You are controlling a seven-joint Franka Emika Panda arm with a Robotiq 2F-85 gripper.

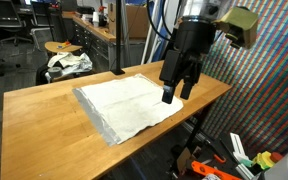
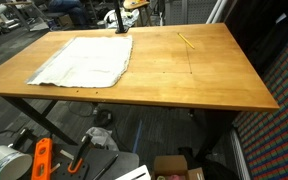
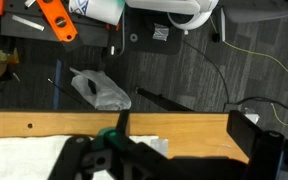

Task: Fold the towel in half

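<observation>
**Tool open over towel corner**

Tool (image 1: 176, 95): fingers spread apart, held high over one corner of the towel (image 1: 127, 106). The towel lies spread out flat and wrinkled, at one end of the wooden surface (image 1: 39, 120). On the floor below is a cardboard box (image 2: 172, 166), contents unclear.

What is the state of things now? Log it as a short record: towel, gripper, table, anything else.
towel: spread flat and unfolded on the table, slightly wrinkled
gripper: open, holding nothing, above one edge of the towel; not touching it
table: wooden, towel lies toward one end
other: thin yellow stick on bare wood, apart from the towel
</observation>
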